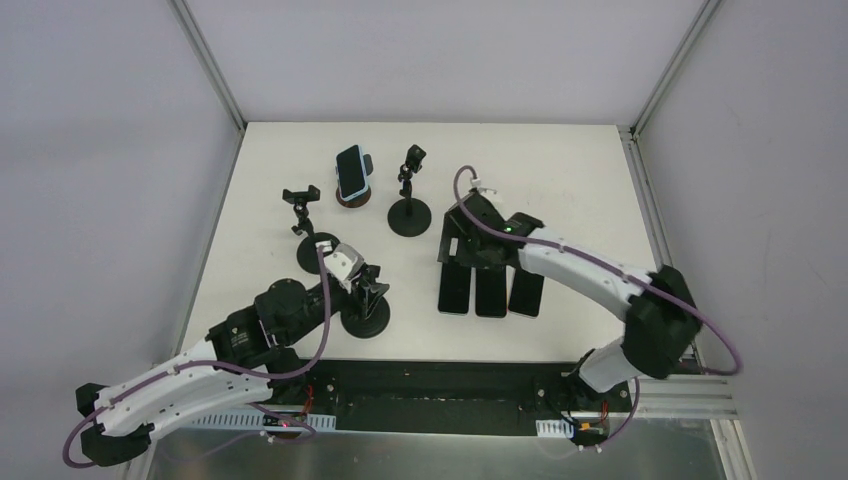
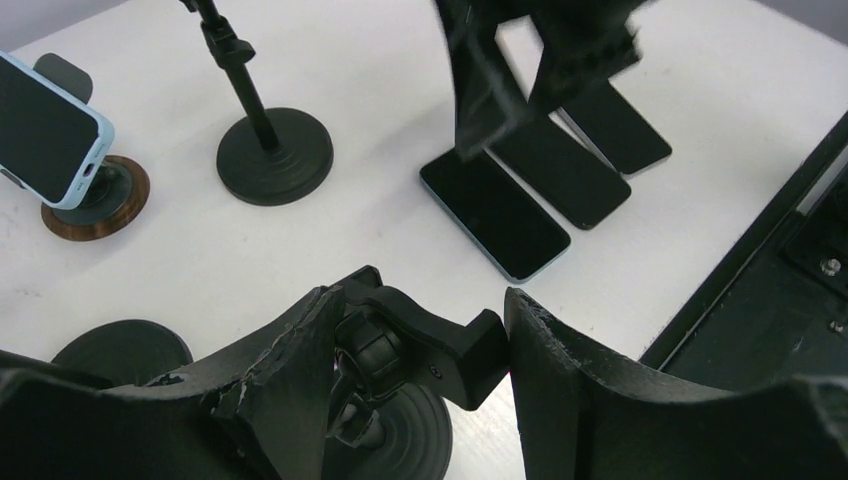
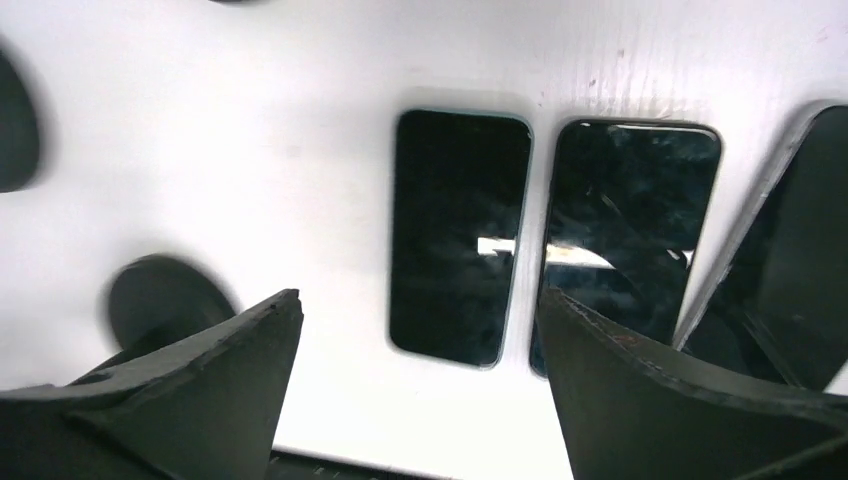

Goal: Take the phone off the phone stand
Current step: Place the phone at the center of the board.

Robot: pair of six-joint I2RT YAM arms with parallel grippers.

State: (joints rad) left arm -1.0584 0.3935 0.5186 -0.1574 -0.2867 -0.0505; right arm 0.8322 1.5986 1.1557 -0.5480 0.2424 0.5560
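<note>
**One phone on a stand, three flat on the desk**

The white desk [image 1: 560,180] has four phones on it. A blue phone [image 1: 351,172] leans on a stand with a round brown foot [image 1: 352,200], far back on the desk. Its dark screen faces up and forward.

Three more phones lie flat in a row near the front edge, side by side, with dark screens up. They are the first phone [image 3: 460,235], the middle phone [image 3: 625,230] and the last phone [image 3: 790,270].

The right tool [image 3: 420,310] hangs over the first phone. Its two fingers are spread wide, one on each side of that phone. The fingers hold nothing, and the phone lies on the desk below them.

The left tool [image 2: 418,330] is closed on the top part of a black stand [image 2: 440,350]. One finger presses on each side of the stand's clamp. This stand has no phone in it, and its round foot [image 1: 365,318] sits on the desk.

Two other black stands have no phone. A tall stand [image 2: 273,155] is near the blue phone. A small stand [image 1: 300,200] is to the left of it.
</note>
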